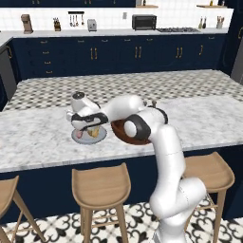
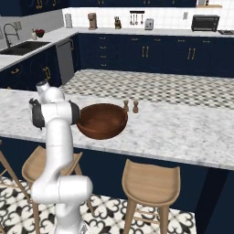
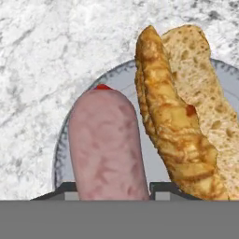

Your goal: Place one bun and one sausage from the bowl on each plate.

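The arm hides part of the brown bowl (image 1: pixel 124 134) on the marble worktop (image 1: pixel 38 137), while left of it the pincer (image 3: pixel 112 189) grips a pink sausage (image 3: pixel 106 144) over the grey plate (image 3: pixel 122 83), beside the split bun (image 3: pixel 184 112) lying there.

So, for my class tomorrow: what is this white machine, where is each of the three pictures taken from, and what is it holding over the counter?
It is a white robot arm on a driving base, in a computer-rendered kitchen. Two pictures come from cameras behind the arm, left and right, looking over the marble counter. The third looks out from the hand itself. On the counter stand a brown wooden bowl and a grey plate. The gripper is shut on a pinkish sausage above the plate, where a split bun already lies beside it.
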